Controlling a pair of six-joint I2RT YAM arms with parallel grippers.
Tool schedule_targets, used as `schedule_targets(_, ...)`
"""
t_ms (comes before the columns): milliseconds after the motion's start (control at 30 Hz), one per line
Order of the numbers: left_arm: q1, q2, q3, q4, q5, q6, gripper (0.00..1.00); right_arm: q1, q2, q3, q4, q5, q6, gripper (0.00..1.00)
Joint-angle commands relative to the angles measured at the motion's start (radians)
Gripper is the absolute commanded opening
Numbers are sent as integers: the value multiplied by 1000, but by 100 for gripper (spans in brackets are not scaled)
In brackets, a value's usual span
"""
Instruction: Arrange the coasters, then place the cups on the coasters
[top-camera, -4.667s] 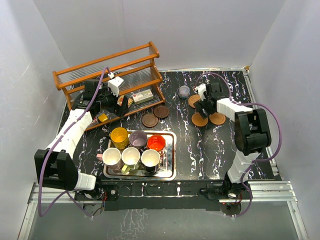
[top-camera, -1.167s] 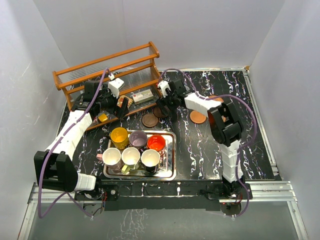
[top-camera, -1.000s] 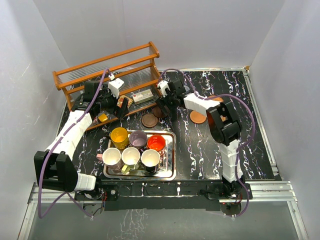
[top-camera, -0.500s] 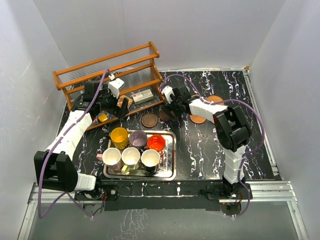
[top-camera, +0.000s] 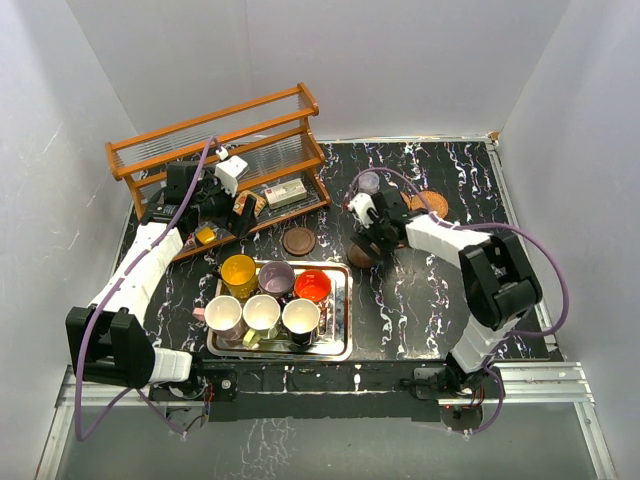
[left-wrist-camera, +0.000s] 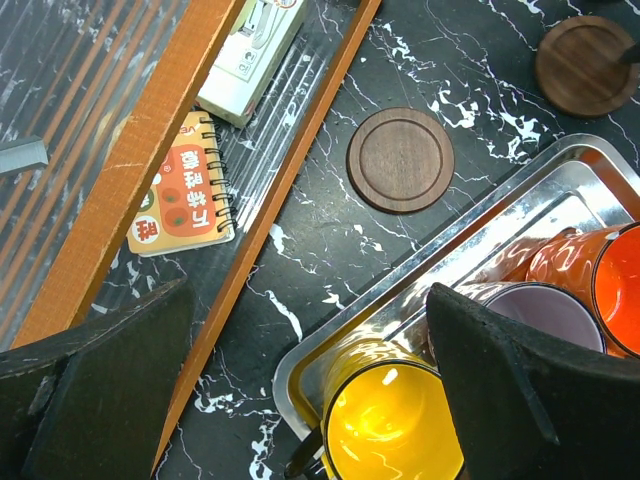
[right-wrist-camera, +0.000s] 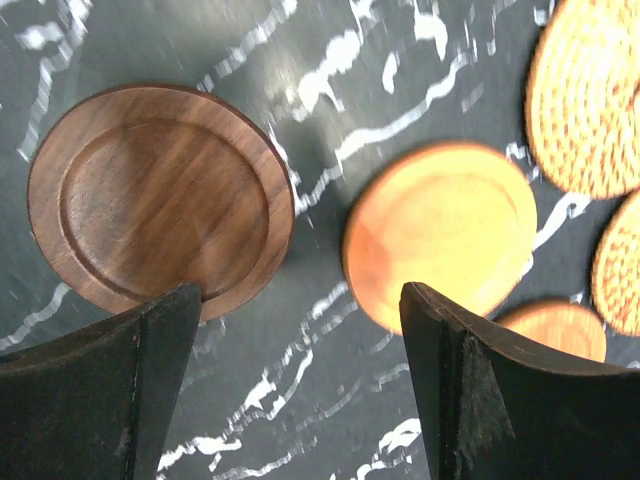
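Dark coaster (right-wrist-camera: 160, 200) slid rightward, just beside mostly open, empty right claw (right-wrist-camera: 300, 296).

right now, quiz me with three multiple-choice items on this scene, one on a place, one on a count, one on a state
1. Where do the mugs stand?
A) on the metal tray
B) on the wooden rack
C) on coasters

2. How many mugs are there?
A) four
B) six
C) eight

3. How is the left gripper?
A) shut on a coaster
B) shut on the yellow mug
C) open, holding nothing

Answers:
1 A: in the top view every mug sits inside the tray's rim.
2 B: they stand in two rows of three.
3 C: in the left wrist view its fingers stand wide apart with nothing gripped between them.
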Motion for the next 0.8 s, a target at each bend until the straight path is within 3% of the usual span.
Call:
schedule_targets(0,-1,-41,-9,-9,38,3,99,-57,-97,-88,-59,48,-61,79)
schedule_targets(467,-1,-27,-5,-14,52,6,99,-393,-305,-257,-110,16,-240,80)
schedule_targets(767,-1,-27,-8,-17,57,13,99,-557,-231,-203,-103,6,-281,80)
